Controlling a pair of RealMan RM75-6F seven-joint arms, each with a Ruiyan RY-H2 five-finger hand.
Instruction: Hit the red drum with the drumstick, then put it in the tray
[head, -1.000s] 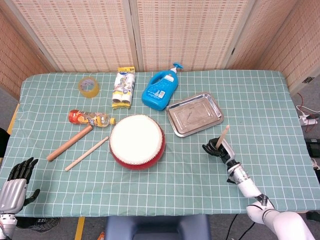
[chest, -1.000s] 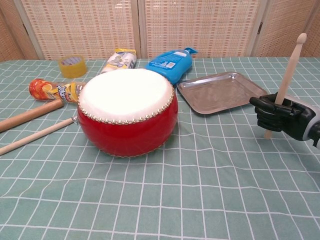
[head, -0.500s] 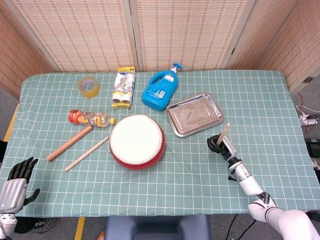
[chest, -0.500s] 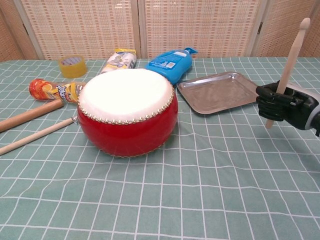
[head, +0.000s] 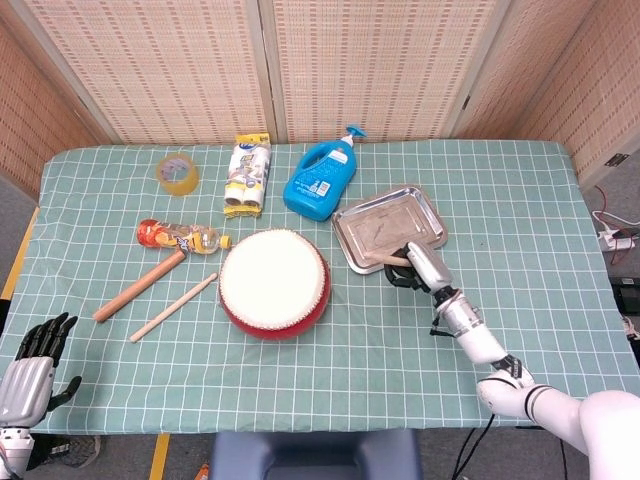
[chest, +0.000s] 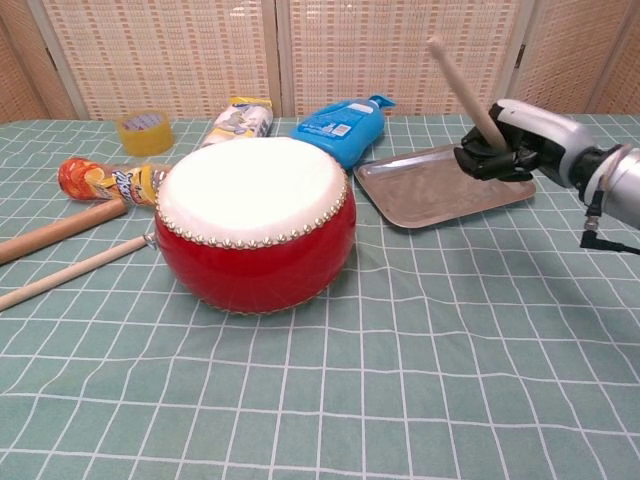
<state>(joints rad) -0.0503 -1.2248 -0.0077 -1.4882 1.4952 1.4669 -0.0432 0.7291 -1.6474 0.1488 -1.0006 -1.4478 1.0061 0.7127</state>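
The red drum (head: 274, 283) with its white skin (chest: 250, 185) stands in the middle of the table. My right hand (head: 415, 268) grips a wooden drumstick (chest: 462, 88) by its lower end. The hand (chest: 508, 150) hovers at the near right edge of the metal tray (head: 375, 225), and the stick leans up and to the left, toward the drum side. In the head view the drumstick (head: 390, 261) looks short, over the tray's front part. The tray (chest: 420, 190) holds nothing. My left hand (head: 32, 358) hangs off the table's front left corner, fingers apart and holding nothing.
A blue detergent bottle (head: 320, 180) lies behind the tray. A yellow packet (head: 247, 176), a tape roll (head: 177, 173), an orange bottle (head: 178, 238), a thick wooden rod (head: 138, 287) and a thin stick (head: 172, 308) lie left of the drum.
My right hand has moved left and away from me, from the table's right side to the tray's near edge. The drumstick has tipped from leaning right to leaning left.
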